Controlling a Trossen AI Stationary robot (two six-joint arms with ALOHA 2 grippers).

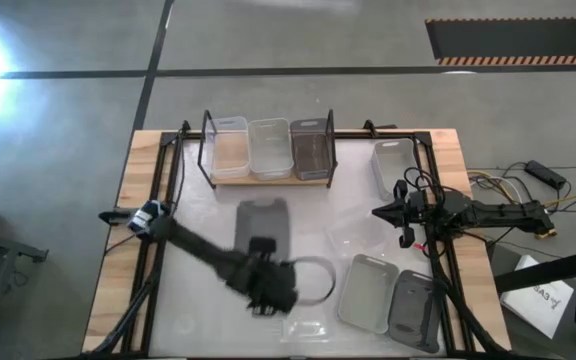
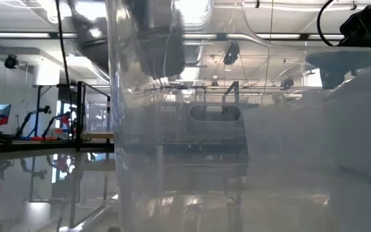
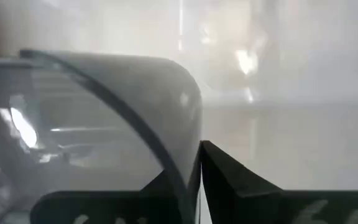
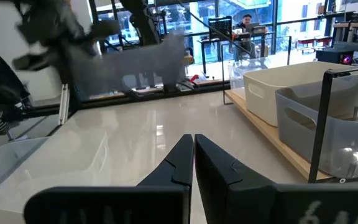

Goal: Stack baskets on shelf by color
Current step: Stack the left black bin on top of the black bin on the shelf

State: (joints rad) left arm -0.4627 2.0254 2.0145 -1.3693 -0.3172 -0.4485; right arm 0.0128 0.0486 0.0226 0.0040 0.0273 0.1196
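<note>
The shelf (image 1: 268, 181) stands at the table's far middle and carries a translucent white basket (image 1: 230, 148), a light grey one (image 1: 270, 148) and a dark grey one (image 1: 311, 150). My left gripper (image 1: 261, 247) is at the table's middle, shut on another dark grey basket (image 1: 263, 220), which the right wrist view shows raised in the air (image 4: 135, 59). My right gripper (image 1: 378, 212) (image 4: 193, 142) hovers, shut and empty, at the right of the table, pointing left. My left gripper (image 3: 191, 186) pinches the near end wall of the dark grey basket at its rim (image 3: 188, 134), one finger (image 3: 229, 180) on one side of the wall and the other showing through it. The fingers reach from the near side. The basket is lifted clear and sticks out toward the shelf.
More baskets lie on the table: a light grey one (image 1: 393, 165) right of the shelf, a translucent one (image 1: 353, 230) at mid right, a light grey (image 1: 368, 290) and a dark grey (image 1: 413, 305) at the near right, and a translucent one (image 1: 313, 285) beside my left wrist.
</note>
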